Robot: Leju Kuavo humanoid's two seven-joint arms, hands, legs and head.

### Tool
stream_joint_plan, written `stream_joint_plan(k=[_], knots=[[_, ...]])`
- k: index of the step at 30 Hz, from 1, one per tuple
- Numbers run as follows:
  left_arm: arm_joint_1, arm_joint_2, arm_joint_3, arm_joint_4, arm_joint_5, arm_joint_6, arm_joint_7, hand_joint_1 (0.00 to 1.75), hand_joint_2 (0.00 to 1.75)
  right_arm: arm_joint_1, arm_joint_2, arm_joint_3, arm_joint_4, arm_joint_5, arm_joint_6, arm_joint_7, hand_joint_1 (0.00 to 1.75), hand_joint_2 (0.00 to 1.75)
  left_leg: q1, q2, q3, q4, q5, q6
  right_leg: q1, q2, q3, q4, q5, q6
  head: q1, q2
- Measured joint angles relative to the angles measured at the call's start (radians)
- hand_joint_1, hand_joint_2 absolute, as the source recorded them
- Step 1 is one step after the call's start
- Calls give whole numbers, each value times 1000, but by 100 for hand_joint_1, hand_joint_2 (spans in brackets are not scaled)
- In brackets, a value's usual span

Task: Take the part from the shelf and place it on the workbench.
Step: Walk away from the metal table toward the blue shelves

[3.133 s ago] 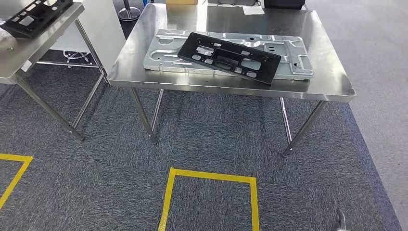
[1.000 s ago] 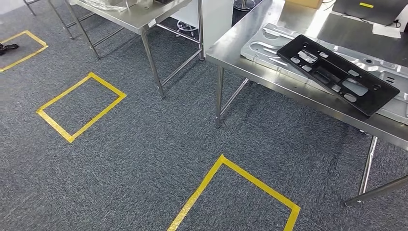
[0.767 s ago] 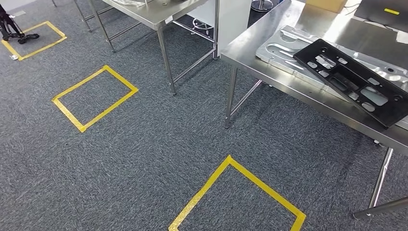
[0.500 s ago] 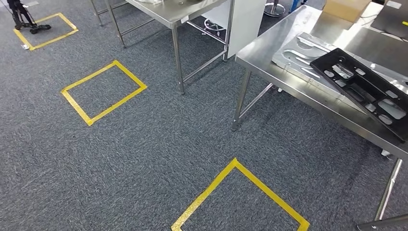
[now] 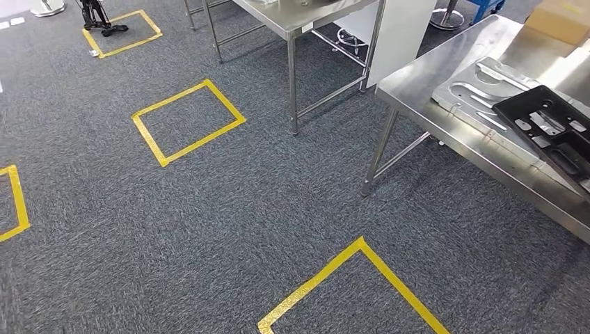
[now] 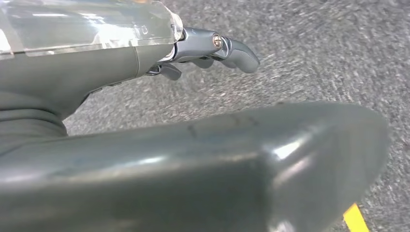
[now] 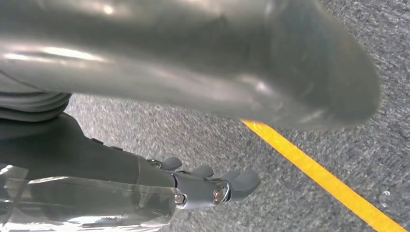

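Black plastic part (image 5: 556, 136) lies on the right steel workbench (image 5: 445, 111); left hand (image 6: 208, 48) and right hand (image 7: 203, 186) hang empty, fingers loosely apart.

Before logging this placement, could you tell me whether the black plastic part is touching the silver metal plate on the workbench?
Touching. The head view shows the black plastic part lying on top of the silver metal plate, overlapping it with no gap visible.

Shiny steel workbench (image 5: 445, 132), matt black plastic part (image 5: 553, 136).

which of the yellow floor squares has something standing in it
The far yellow square, at the top left of the head view. A dark wheeled stand sits on it; the other taped squares hold only bare carpet.
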Motion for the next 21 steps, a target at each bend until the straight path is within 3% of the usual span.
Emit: stream_joint_plan(k=[2, 3, 4, 5, 8, 10, 12, 13, 15, 17, 18, 19, 20, 21], knots=[[-2, 1, 2, 0, 1, -4, 0, 0, 0, 3, 0, 0, 0, 1, 1, -2, 0, 0, 4, 33, -64, 130, -64, -9, 3, -25, 1, -1, -3, -7, -2, 0], [-2, 1, 2, 0, 2, -6, 0, 0, 0, 3, 0, 0, 0, 2, 1, -3, 0, 0, 6, 37, -92, 187, -84, -12, 4, -37, 2, 0, -4, -8, -2, 0], [-2, 2, 4, 0, 4, -7, 0, 0, 0, 3, 0, 0, 0, 2, 2, -3, 0, 0, 8, 39, -105, 212, -85, -14, 5, -49, 3, 0, -6, -8, -2, 0], [0, 3, 5, 0, 4, -8, 1, 0, 0, 3, 0, 0, 0, 2, 4, -4, 0, 0, 10, 42, -97, 198, -66, -15, 5, -59, 5, 0, -8, -7, -2, 0], [0, 9, 7, 0, -1, -8, 1, 0, 0, 3, 0, 0, 0, 2, 12, -7, 0, 0, 6, 81, 4, 6, 25, -8, 7, -88, 17, 1, -17, 3, -2, 0], [-3, 11, 7, 0, -7, -5, 1, 0, 0, 3, 0, -1, 0, 2, 16, -12, 0, 0, -2, 99, 37, -64, 40, 4, 11, -104, 22, 1, -23, 15, 0, 0], [0, 13, 8, 0, -9, -1, 0, 0, 0, 0, 0, -1, 0, 3, 20, -16, 0, 0, -5, 85, 37, -71, 40, 16, 12, -119, 28, -2, -25, 26, 1, 0], [2, 14, 9, 0, -9, 1, -1, 0, 0, -2, -1, -1, 0, 4, 23, -18, 0, 0, -4, 77, 39, -76, 43, 22, 10, -115, 30, 1, -29, 32, 1, 0], [2, 14, 10, 0, -8, 6, -2, 0, 0, 0, -4, -2, 0, 6, 30, -18, 0, 0, 0, 61, 43, -86, 50, 35, 7, -75, 10, 51, -67, 39, 2, 0], [-2, 15, 13, 0, -9, 15, -6, 0, 0, 5, -6, -2, 0, 8, 34, -16, 0, 0, 0, 44, 42, -88, 53, 43, 5, -29, -53, 175, -131, 40, 3, 0], [-3, 15, 14, 0, -11, 22, -7, 0, 0, 7, -7, -3, 0, 8, 35, -14, 0, 0, -1, 34, 41, -87, 53, 45, 5, -20, -87, 238, -152, 40, 3, 0], [-3, 15, 15, 0, -12, 29, -8, 0, 0, 9, -7, -3, 0, 9, 36, -13, 0, 0, -2, 22, 42, -87, 52, 45, 5, -17, -109, 274, -155, 40, 3, 0], [-3, 14, 16, 0, -14, 38, -7, 0, 0, 10, -7, -3, 0, 10, 36, -12, 0, 0, -3, 11, 43, -86, 52, 45, 5, -15, -114, 274, -138, 40, 3, 0], [-3, 12, 18, 0, -16, 48, -5, 0, 0, 11, -7, -4, 0, 10, 36, -12, 0, 0, -3, -1, 45, -85, 51, 44, 4, -12, -101, 235, -103, 38, 3, 0]])
